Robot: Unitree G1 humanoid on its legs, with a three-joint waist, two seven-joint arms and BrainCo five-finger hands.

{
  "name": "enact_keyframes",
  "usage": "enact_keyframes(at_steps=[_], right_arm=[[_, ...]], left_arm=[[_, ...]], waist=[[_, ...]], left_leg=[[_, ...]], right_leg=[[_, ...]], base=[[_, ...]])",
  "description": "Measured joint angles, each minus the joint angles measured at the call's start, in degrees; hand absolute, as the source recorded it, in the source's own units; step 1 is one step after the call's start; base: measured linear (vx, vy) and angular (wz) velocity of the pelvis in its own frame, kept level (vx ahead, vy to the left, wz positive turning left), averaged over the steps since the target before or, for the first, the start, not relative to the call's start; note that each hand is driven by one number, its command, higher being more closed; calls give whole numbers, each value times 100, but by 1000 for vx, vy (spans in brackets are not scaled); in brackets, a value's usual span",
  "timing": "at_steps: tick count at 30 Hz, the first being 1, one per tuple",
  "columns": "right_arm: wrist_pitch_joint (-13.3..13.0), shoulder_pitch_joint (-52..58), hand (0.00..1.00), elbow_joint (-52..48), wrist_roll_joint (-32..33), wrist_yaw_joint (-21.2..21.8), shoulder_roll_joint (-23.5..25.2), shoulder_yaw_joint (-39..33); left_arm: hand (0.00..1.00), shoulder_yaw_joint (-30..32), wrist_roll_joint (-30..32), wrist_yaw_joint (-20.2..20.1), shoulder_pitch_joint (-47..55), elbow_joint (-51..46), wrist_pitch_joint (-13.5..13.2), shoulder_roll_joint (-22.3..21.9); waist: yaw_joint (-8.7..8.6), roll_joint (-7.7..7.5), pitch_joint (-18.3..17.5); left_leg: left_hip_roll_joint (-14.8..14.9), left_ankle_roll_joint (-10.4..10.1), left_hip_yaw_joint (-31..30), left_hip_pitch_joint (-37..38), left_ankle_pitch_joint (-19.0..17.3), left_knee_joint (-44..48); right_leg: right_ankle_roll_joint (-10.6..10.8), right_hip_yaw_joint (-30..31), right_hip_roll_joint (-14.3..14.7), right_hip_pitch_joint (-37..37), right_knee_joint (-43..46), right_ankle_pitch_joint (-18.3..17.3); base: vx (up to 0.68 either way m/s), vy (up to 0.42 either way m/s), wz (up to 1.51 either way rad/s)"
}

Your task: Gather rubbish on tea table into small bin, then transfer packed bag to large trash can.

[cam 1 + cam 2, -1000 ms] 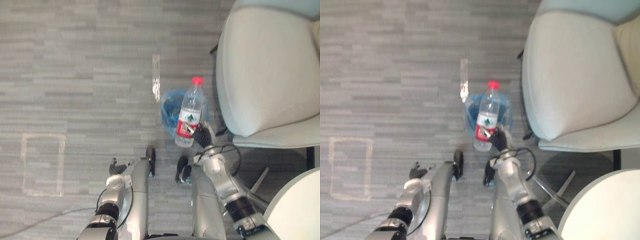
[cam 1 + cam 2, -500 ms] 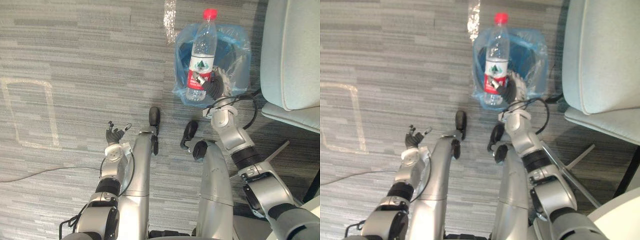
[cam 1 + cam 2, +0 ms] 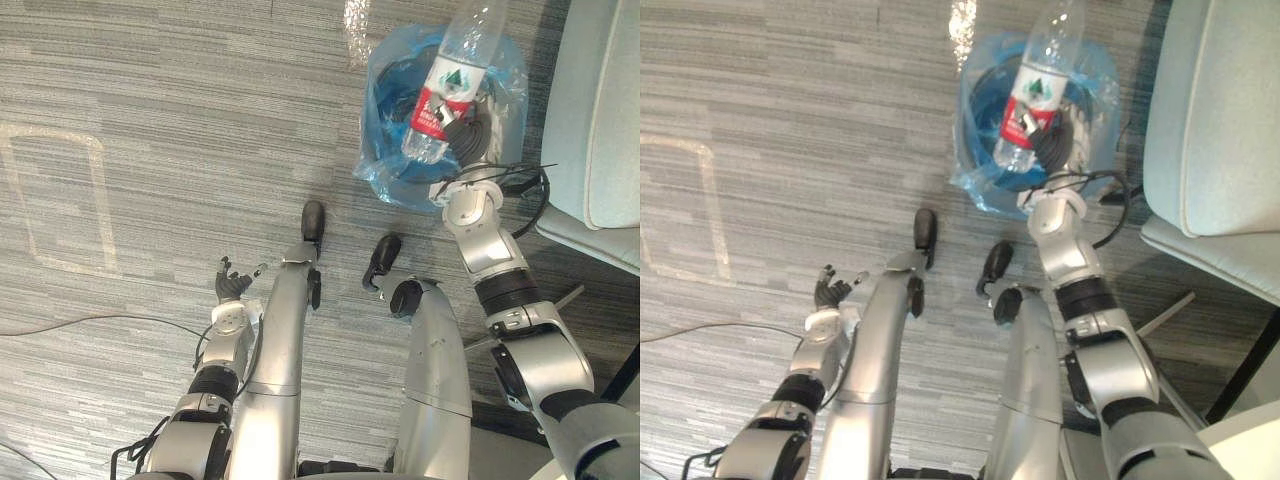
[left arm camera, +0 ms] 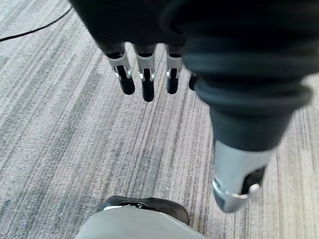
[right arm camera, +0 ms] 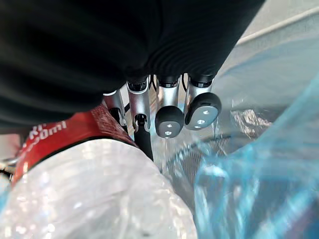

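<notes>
Above the small bin [image 3: 380, 120], which is lined with a blue bag [image 5: 259, 164], the right hand [image 3: 468, 138] has its fingers [image 5: 202, 107] curled round the lower part of a plastic bottle [image 3: 447, 75]. The bottle is tilted over the opening and not yet inside. The left hand [image 3: 231, 287] hangs low over the carpet [image 3: 150, 100] with straight, empty fingers [image 4: 144, 82]. I think the risk is a too early release: the long bottle may hit the rim, tip the light bin, or roll toward the chair [image 3: 600, 110].
</notes>
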Motion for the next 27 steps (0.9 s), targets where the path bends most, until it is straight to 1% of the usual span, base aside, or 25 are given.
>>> enact_keyframes(at_steps=[4, 5, 9, 11, 13, 15, 18, 23, 27], right_arm=[[-3, -6, 100, 3, 43, -86, -1, -153], [-2, -2, 0, 8, 47, -88, -2, -200], [-4, -1, 0, 146, 51, -98, 4, -291], [-2, -17, 0, 403, 47, -96, 28, -301], [0, -25, 0, 500, 34, -95, 67, -301], [-2, -25, 0, 506, 26, -92, 87, -298], [-6, -25, 0, 504, 17, -91, 110, -281], [-13, 17, 0, 446, -101, -86, 148, 24], [-12, 123, 0, 269, -417, -87, 129, 215]], left_arm=[[0, -5, 19, 0, 1, 49, -1, 24], [0, -5, 18, 0, 0, 70, -3, 30], [0, -5, 17, 4, 0, 117, -7, 38], [0, -5, 15, 4, 0, 140, -23, 36], [0, -3, 14, 5, 0, 153, -51, 42], [0, -1, 14, 7, 0, 160, -72, 51], [0, -1, 14, 7, 0, 163, -72, 66], [0, -3, 15, 8, -1, 250, -70, 85], [0, -3, 15, 10, 0, 262, -62, 122]], waist=[[2, 1, -4], [2, 2, -4], [2, 3, -5], [3, 3, -6], [6, 3, -6], [8, 4, -6], [7, 4, -6], [3, 2, -7], [3, -5, -11]], left_leg=[[24, -32, -22, 22, 84, -84], [33, -44, -37, 22, 95, -103], [50, -39, -76, 24, 158, -197], [56, -61, -77, 27, 192, -267], [85, -30, -74, 26, 235, -297], [100, -60, -55, 29, 285, -338], [120, -50, -41, 31, 300, -362], [152, -65, 5, 109, 361, -548], [215, -45, 60, 137, 415, -638]], right_leg=[[-55, -52, 10, 0, -31, 37], [-74, -67, 22, 0, -45, 49], [-93, -115, 48, -4, -108, 88], [-112, -123, 55, -19, -146, 132], [-83, -123, 89, -20, -201, 156], [-89, -126, 91, -32, -238, 185], [-100, -125, 107, -38, -269, 219], [-84, -99, 148, -12, -421, 317], [-88, -95, 196, 7, -519, 382]], base=[[-64, 3, 1], [-81, -1, -1], [-63, 1, 1], [-61, 4, 3], [-59, 6, -6], [-73, 10, -8], [-68, 5, -5], [-70, -6, -5], [-74, -14, -5]])
